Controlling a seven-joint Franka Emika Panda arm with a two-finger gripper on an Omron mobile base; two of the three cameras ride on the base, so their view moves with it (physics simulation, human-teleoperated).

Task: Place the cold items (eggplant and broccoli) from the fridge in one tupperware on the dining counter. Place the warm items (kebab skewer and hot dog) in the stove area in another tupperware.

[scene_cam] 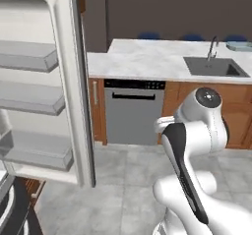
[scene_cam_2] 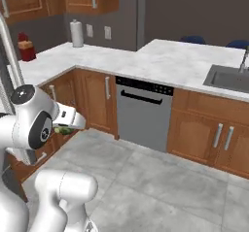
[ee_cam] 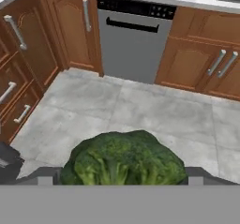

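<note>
The broccoli [ee_cam: 124,160] sits between the jaws at 6 o'clock in the hand view, grasped wide above the grey floor [ee_cam: 140,106]. Its lower part is cut off, and the dark fingertips [ee_cam: 44,175] barely show.

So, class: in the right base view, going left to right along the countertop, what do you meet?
Red container → paper towel roll → wall outlets → sink with its faucet.
</note>
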